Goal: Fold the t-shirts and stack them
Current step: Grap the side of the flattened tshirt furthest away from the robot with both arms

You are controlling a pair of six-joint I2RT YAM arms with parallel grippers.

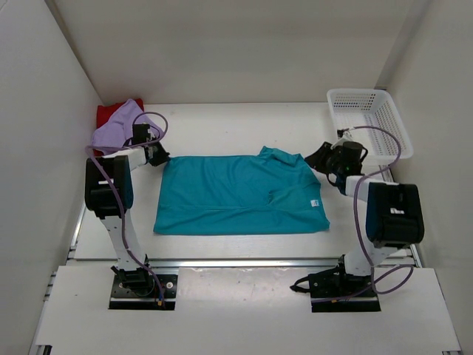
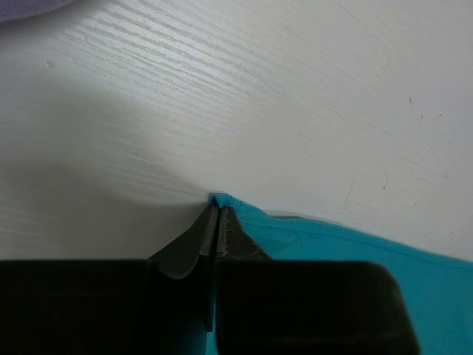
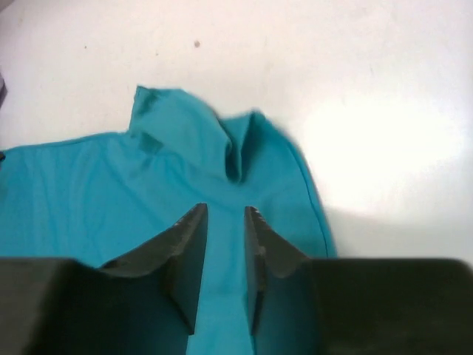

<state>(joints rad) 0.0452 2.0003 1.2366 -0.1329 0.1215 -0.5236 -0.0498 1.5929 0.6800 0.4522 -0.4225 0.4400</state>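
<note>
The teal-blue t-shirt (image 1: 236, 196) lies spread flat in the middle of the table. My left gripper (image 1: 159, 157) is at its far left corner; in the left wrist view the jaws (image 2: 216, 208) are shut on that teal corner (image 2: 355, 251), pinching a small peak of cloth. My right gripper (image 1: 319, 157) hovers at the shirt's far right end. In the right wrist view its jaws (image 3: 225, 214) stand apart over the teal cloth (image 3: 89, 192), with a rumpled fold just beyond them. The lavender t-shirt (image 1: 118, 127) lies bunched on the dark red t-shirt (image 1: 109, 112) at the back left corner.
A white lattice basket (image 1: 369, 122) stands at the back right, just behind my right arm. White walls close in the table on the left, back and right. A sliver of lavender cloth (image 2: 29, 6) shows at the top left of the left wrist view.
</note>
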